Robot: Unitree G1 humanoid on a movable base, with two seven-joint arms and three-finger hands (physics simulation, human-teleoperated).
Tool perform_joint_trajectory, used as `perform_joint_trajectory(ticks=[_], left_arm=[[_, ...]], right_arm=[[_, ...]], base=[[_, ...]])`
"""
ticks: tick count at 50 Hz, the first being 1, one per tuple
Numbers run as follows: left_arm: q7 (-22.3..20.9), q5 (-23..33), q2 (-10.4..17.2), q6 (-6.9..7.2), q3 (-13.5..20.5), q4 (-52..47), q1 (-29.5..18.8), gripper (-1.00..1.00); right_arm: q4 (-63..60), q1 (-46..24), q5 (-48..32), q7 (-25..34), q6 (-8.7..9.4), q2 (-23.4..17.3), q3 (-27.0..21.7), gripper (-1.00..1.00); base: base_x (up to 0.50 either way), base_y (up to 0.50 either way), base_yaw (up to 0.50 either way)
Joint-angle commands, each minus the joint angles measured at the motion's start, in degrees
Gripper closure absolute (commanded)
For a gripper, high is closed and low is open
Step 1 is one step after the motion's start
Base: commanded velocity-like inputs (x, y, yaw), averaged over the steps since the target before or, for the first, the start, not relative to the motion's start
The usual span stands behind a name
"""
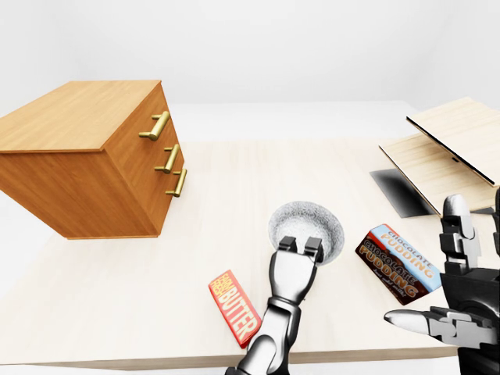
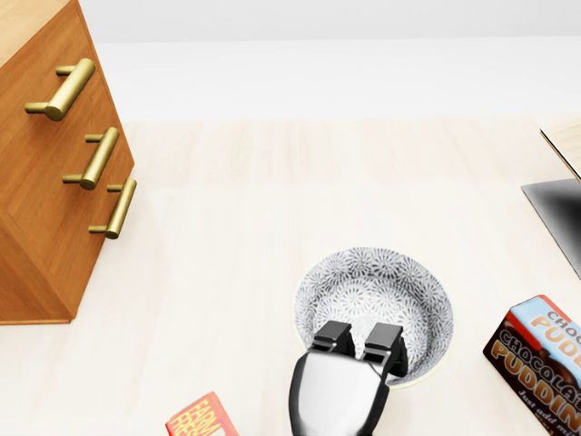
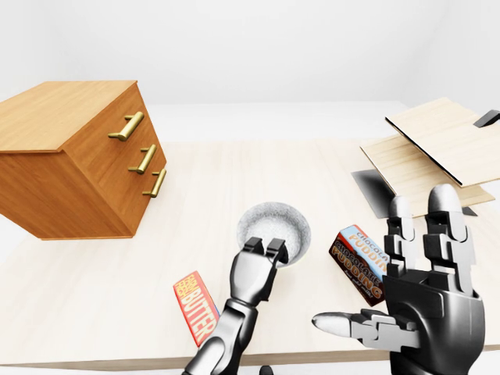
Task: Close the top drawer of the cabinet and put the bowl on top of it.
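Observation:
The wooden cabinet [image 1: 78, 156] stands at the left of the table, with three brass handles on its face. Its top drawer [image 1: 155, 125] sits flush with the two drawers below. The patterned grey bowl [image 2: 377, 291] rests on the table at the middle of the head view. My left hand [image 2: 359, 343] reaches it from the bottom edge, its fingers [image 1: 301, 248] curled down over the bowl's near rim; the thumb is hidden under the hand. My right hand [image 3: 398, 266] hovers at the lower right, open with spread fingers, holding nothing.
A chocolate pudding box [image 1: 398, 266] lies just right of the bowl, close to my right hand. A red butter box [image 1: 233, 306] lies left of my left forearm. Light wooden boards [image 1: 453, 148] lean at the far right over a dark panel [image 1: 402, 191].

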Motion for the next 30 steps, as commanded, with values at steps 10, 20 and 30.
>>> perform_joint_trajectory(ticks=[10,20,30], left_arm=[[-4.0,1.6,2.4,0.0,-2.8,-13.3,2.2,1.0],[-14.6,6.6,5.0,0.0,-5.6,-24.4,4.1,1.0],[-27.9,11.2,4.7,0.0,-2.4,-32.2,1.5,1.0]], right_arm=[[0.0,0.4,-0.4,0.1,0.0,0.2,0.6,-1.0],[0.5,0.2,-1.8,-0.2,0.0,0.1,2.0,-1.0],[2.3,0.8,-4.8,-1.4,0.0,-0.8,6.2,-1.0]], base=[[0.0,0.0,0.0],[0.0,0.0,0.0],[0.0,0.0,0.0]])
